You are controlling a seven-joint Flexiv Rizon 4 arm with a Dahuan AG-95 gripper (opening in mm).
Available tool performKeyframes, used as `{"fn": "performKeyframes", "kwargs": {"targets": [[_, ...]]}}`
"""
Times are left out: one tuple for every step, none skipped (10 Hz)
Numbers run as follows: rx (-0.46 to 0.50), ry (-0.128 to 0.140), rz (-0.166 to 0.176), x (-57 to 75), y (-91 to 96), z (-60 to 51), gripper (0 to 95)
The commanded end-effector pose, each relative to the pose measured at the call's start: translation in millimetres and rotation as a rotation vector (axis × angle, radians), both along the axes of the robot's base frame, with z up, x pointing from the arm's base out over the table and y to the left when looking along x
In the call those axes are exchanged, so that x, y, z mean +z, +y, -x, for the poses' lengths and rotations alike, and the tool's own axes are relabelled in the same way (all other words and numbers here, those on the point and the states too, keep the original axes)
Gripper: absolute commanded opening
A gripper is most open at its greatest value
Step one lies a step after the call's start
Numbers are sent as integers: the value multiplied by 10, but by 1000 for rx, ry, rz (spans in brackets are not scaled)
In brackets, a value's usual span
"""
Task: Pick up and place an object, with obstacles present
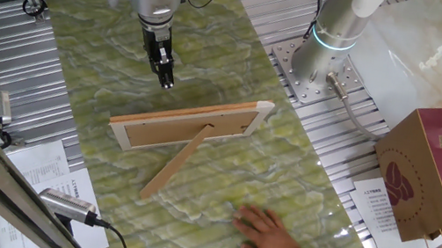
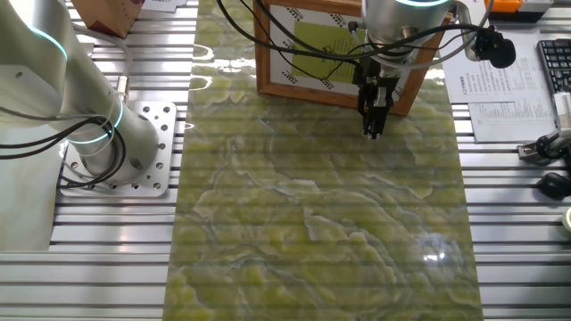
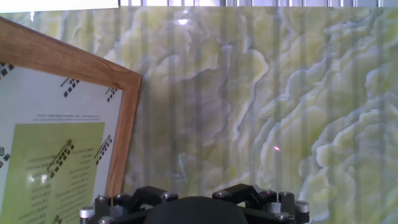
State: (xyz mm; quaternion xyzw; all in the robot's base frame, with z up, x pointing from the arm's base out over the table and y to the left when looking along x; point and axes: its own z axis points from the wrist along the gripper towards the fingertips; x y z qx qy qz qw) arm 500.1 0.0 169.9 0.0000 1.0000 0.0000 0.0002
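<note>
The obstacle is a light wooden picture frame (image 1: 189, 128) standing upright in the middle of the green marbled mat. Its back and its long flat prop leg (image 1: 174, 166) face one fixed view. Its glazed front with a green sheet shows in the other fixed view (image 2: 308, 45) and at the left of the hand view (image 3: 62, 155). My gripper (image 1: 166, 80) hangs well above the mat on the frame's front side, a little apart from it (image 2: 371, 129). Its fingers are fully open and empty. Its dark housing (image 3: 193, 211) and spread finger linkages show in the hand view. I see no separate object to pick.
A person's hand (image 1: 270, 237) rests flat on the mat on the prop-leg side of the frame. A second arm's base (image 1: 325, 56) is bolted beside the mat. A red-brown Costa paper bag (image 1: 435, 176) stands off the mat. Papers and a keyboard (image 2: 555, 62) lie at the table's edge.
</note>
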Motion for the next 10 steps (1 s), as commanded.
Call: {"fn": "performKeyframes", "kwargs": {"targets": [[58, -2, -2, 1, 0, 1, 0], [58, -1, 1, 1, 0, 1, 0], [58, 0, 2, 2, 1, -1, 0], [58, 0, 1, 4, 2, -4, 0], [58, 0, 2, 7, 4, -10, 0], [59, 1, 2, 9, 5, -14, 0], [59, 1, 1, 14, 8, -24, 0], [59, 2, 1, 18, 11, -32, 0], [57, 2, 2, 19, 11, -34, 0], [58, 2, 2, 19, 11, -36, 0]]}}
